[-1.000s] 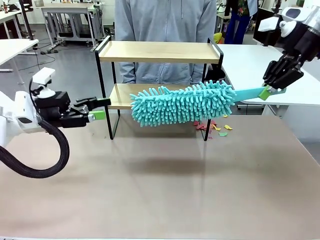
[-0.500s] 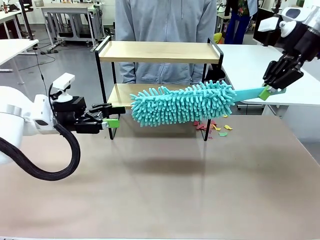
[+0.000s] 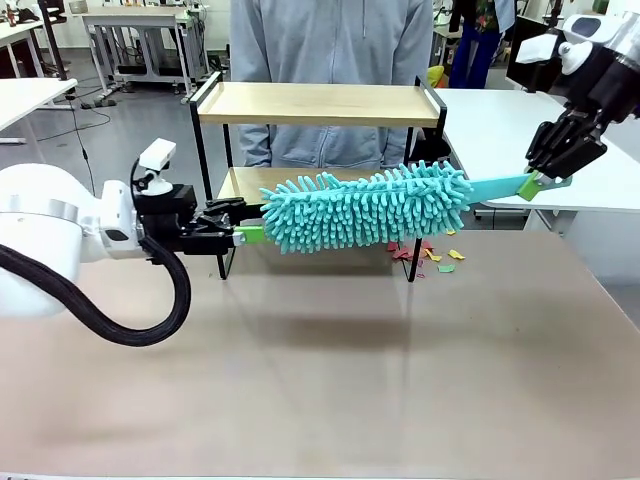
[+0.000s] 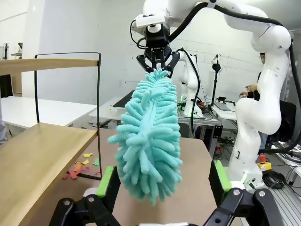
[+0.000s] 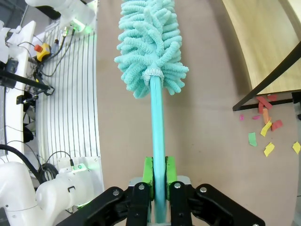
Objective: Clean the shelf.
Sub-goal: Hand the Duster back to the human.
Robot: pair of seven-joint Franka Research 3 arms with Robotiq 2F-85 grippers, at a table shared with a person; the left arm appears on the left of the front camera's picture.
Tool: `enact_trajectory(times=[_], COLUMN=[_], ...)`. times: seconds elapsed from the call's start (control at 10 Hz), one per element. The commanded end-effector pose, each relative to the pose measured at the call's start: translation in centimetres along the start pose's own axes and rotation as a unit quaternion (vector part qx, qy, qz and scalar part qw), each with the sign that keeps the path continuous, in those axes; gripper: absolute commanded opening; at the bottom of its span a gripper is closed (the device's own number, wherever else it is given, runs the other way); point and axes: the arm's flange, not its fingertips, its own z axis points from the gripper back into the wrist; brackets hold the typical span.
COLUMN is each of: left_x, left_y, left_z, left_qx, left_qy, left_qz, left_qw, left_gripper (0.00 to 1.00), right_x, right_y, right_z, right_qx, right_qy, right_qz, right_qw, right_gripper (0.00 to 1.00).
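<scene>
The shelf [image 3: 315,103] stands at the far side of the table, its lower board [image 4: 37,160] beside my left gripper. A teal fluffy duster [image 3: 365,205] hangs level in front of that lower board. My right gripper [image 3: 545,180] is shut on the duster's flat teal handle [image 5: 157,141], up at the right. My left gripper [image 3: 245,235] is open at the duster's left tip. In the left wrist view the duster head [image 4: 150,136] points at the camera between the wide-apart green pads [image 4: 107,181], touching neither. The fluffy head [image 5: 150,42] stretches away from my right gripper [image 5: 158,174].
Coloured paper scraps [image 3: 430,255] lie on the brown table by the shelf's right front leg, also seen as scraps [image 5: 263,127] and scraps [image 4: 77,167]. A person in a grey top [image 3: 330,40] stands behind the shelf. White tables stand around.
My left arm has moved right across the table, bringing its open gripper up to the duster's left tip. The right arm and the duster have stayed still.
</scene>
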Motion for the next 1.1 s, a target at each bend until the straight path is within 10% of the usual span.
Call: enact_trajectory(times=[0.0,0.6,0.7,0.8,0.9,1.0], left_x=[-0.2,-0.8,-0.7,-0.7,-0.7,-0.8], left_y=[0.9,1.3,1.3,1.3,1.2,1.0], left_z=[-1.9,-6.0,-6.0,-6.0,-6.0,-5.9], left_qx=[0.003,-0.031,-0.036,-0.037,-0.042,-0.048], left_qy=[-0.005,-0.029,-0.035,-0.041,-0.045,-0.047], left_qz=[0.002,0.025,0.021,0.023,0.026,0.028], left_qw=[1.0,0.999,0.998,0.998,0.998,0.997], left_gripper=[1.0,1.0,0.43,0.42,0.0,0.36], right_x=[0.0,0.0,0.0,0.0,0.0,0.0], right_y=[0.1,0.1,0.1,0.1,0.1,0.1], right_z=[0.1,0.1,0.1,0.1,0.1,0.1], right_qx=[-0.001,-0.001,-0.001,-0.001,-0.001,-0.001], right_qy=[-0.002,-0.002,-0.002,-0.002,-0.002,-0.002], right_qz=[0.002,0.002,0.002,0.002,0.002,0.002], right_qw=[1.0,1.0,1.0,1.0,1.0,1.0], right_gripper=[0.13,0.13,0.13,0.13,0.13,0.13])
